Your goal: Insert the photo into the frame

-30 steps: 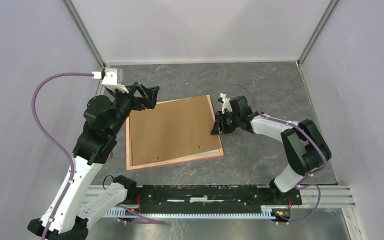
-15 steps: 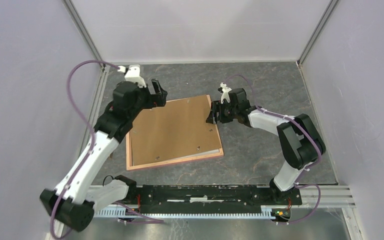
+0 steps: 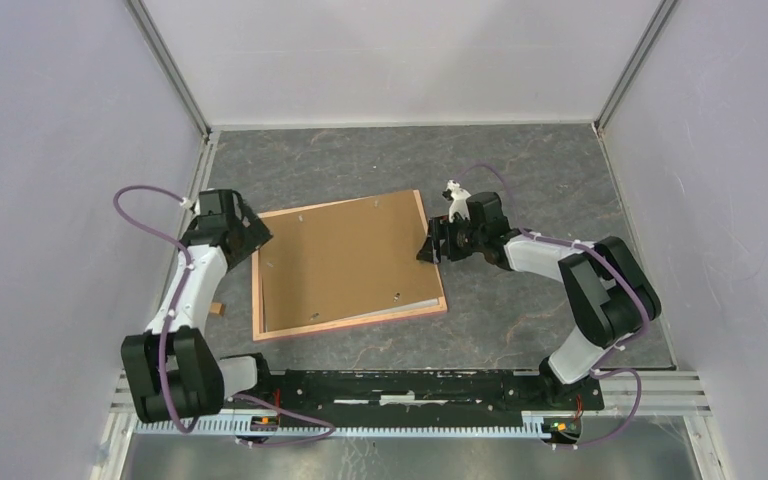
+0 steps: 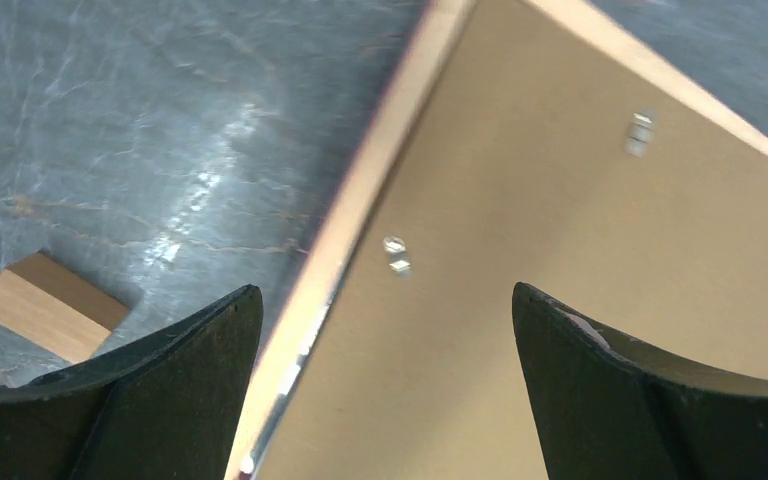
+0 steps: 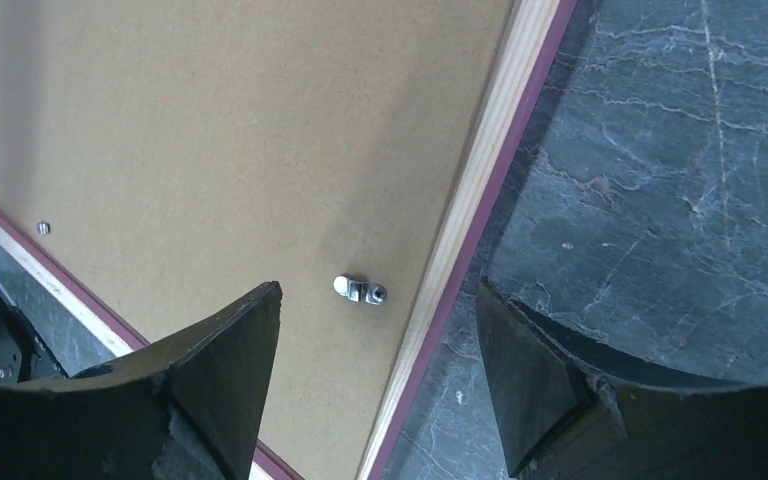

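The salmon-pink frame [image 3: 350, 322] lies flat mid-table with the brown backing board [image 3: 345, 260] resting in it. The photo is hidden. My left gripper [image 3: 256, 240] is open at the frame's left rail near the far corner. In the left wrist view my left gripper [image 4: 385, 290] straddles the rail [image 4: 360, 200], with the board [image 4: 580, 250] on the right. My right gripper [image 3: 428, 250] is open at the frame's right rail. In the right wrist view my right gripper [image 5: 380, 287] straddles that rail [image 5: 470, 200] just behind a metal turn clip [image 5: 360, 290] on the board [image 5: 210, 130].
A small wooden block [image 3: 218, 309] lies on the dark marbled table left of the frame; it also shows in the left wrist view [image 4: 50, 305]. Metal clips [image 4: 395, 255] sit along the board's edges. Grey walls close in the left, back and right sides.
My left arm has swung left and down from over the frame's far left corner to its left rail. My right gripper has shifted slightly along the right rail.
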Controlling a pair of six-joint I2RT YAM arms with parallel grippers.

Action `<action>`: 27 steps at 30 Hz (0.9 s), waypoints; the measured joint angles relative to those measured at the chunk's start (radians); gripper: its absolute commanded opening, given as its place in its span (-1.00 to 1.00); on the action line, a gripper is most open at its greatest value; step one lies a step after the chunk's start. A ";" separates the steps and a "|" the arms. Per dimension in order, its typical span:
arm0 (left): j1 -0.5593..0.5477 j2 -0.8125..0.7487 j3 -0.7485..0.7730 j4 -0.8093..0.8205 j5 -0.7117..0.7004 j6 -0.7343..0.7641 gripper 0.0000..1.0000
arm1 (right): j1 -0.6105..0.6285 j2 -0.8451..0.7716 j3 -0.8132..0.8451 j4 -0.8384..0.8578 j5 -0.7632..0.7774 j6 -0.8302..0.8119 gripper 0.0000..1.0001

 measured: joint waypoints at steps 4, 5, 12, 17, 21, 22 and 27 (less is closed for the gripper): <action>0.097 0.093 -0.050 0.048 0.054 -0.020 1.00 | -0.017 -0.010 -0.022 0.018 -0.024 -0.009 0.55; 0.107 0.114 -0.056 0.061 0.081 -0.026 1.00 | -0.021 -0.014 -0.030 0.020 -0.028 -0.010 0.55; 0.122 0.195 -0.088 0.140 0.241 -0.039 1.00 | -0.027 -0.020 -0.056 0.032 -0.047 -0.010 0.54; 0.131 0.198 -0.102 0.171 0.302 -0.052 1.00 | -0.027 -0.027 -0.068 0.033 -0.051 -0.011 0.54; 0.133 0.162 -0.138 0.208 0.305 -0.052 1.00 | -0.038 -0.051 -0.090 0.022 -0.051 -0.019 0.54; 0.133 0.152 -0.146 0.212 0.304 -0.052 1.00 | -0.041 -0.057 -0.094 0.018 -0.051 -0.021 0.54; 0.130 0.079 -0.177 0.187 0.207 -0.053 1.00 | -0.051 -0.074 -0.101 0.014 -0.052 -0.029 0.54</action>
